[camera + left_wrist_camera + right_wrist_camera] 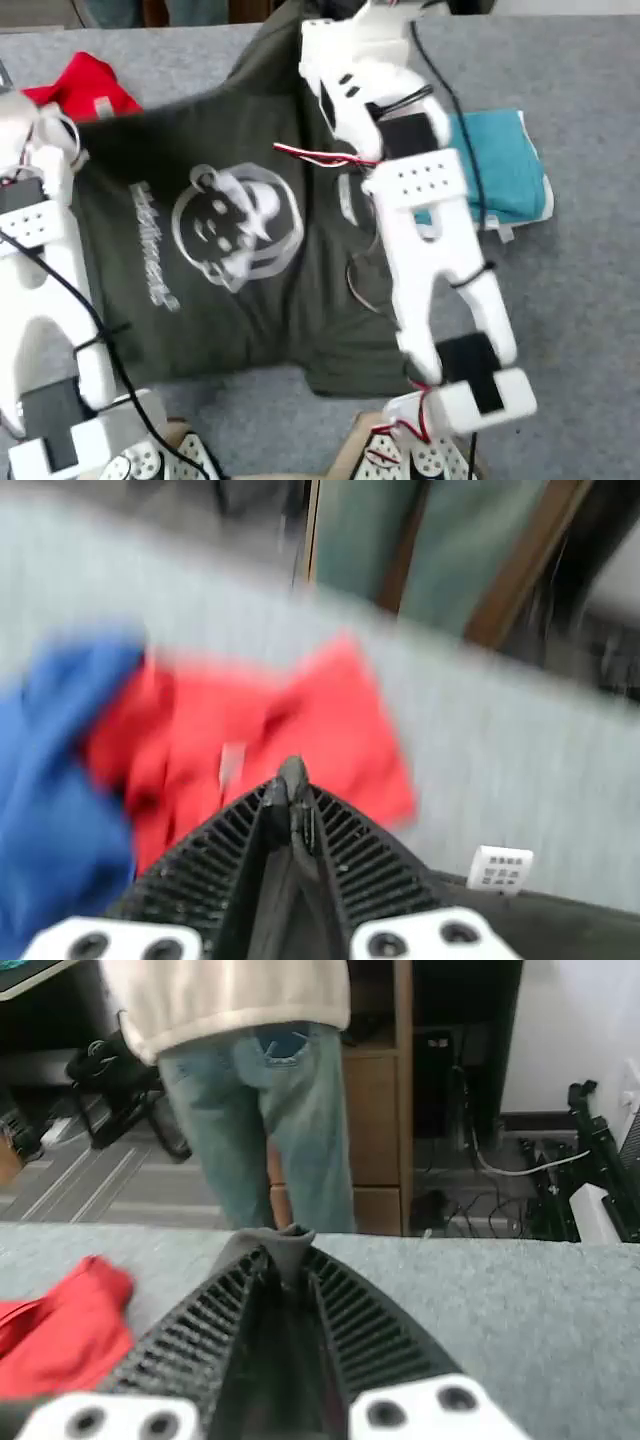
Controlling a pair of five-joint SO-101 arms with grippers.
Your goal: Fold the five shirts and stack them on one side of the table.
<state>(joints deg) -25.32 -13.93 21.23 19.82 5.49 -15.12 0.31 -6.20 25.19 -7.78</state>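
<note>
A dark green shirt (pixel 230 260) with a white print is held up, spread over the grey table (pixel 580 320). My right gripper (pixel 322 45) is at its far edge, shut on a fold of the dark cloth (pixel 283 1242). At the shirt's left sleeve, my left gripper (pixel 48 128) is shut, with a sliver of dark cloth (pixel 292 777) pinched at its tip. A crumpled red shirt (pixel 85 85) lies at the far left, also visible as the red shirt (pixel 270 730), with a blue shirt (pixel 50 780) beside it. A folded teal shirt (pixel 500 165) lies at the right.
The right arm's body stretches over the dark shirt's right half and part of the teal shirt. The table's far edge (pixel 520 1242) runs just past my right gripper. Bare table lies to the right and front right.
</note>
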